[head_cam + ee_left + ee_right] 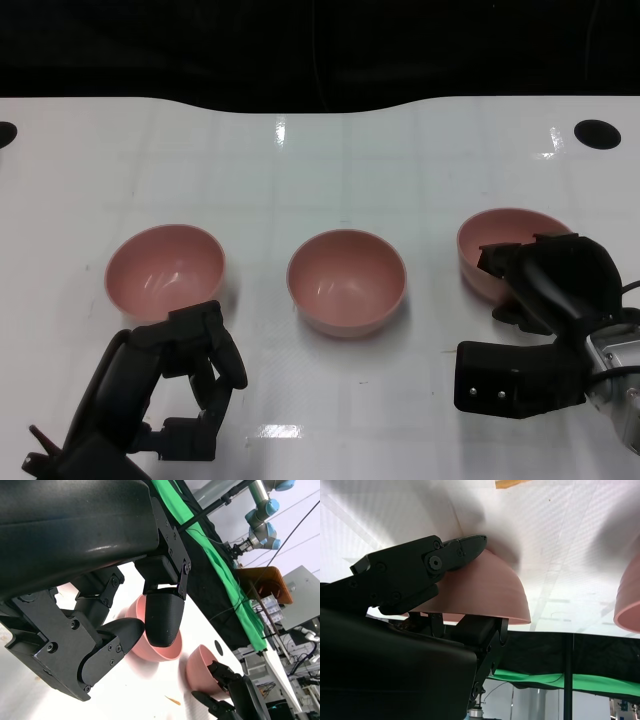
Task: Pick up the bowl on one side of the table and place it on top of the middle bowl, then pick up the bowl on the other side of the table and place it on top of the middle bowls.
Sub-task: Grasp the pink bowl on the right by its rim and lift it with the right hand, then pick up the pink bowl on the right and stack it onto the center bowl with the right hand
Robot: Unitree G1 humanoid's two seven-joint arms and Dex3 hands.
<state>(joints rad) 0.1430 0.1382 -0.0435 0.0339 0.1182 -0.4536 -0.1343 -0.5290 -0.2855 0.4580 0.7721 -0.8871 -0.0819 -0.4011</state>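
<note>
White table (330, 170) fills most of the head view, w/ a dark strip along its far edge and a black round hole (597, 133) at far right. Three pink bowls sit in a row across it, all upright, well apart from each other. Right bowl (500, 250) is at the right side; right hand (545, 285) is on its near-right part, fingers over the rim and reaching inside, thumb against the outer wall per the right wrist view, so it's pinching the bowl wall. Bowl's base looks to be on the table, can't tell for sure. Middle bowl (346, 281) sits at centre, untouched. Left bowl (165, 268) sits at left. Left hand (190, 385) is just near of it, holding nothing, fingers closed together; can't tell if a fingertip touches the bowl.
</note>
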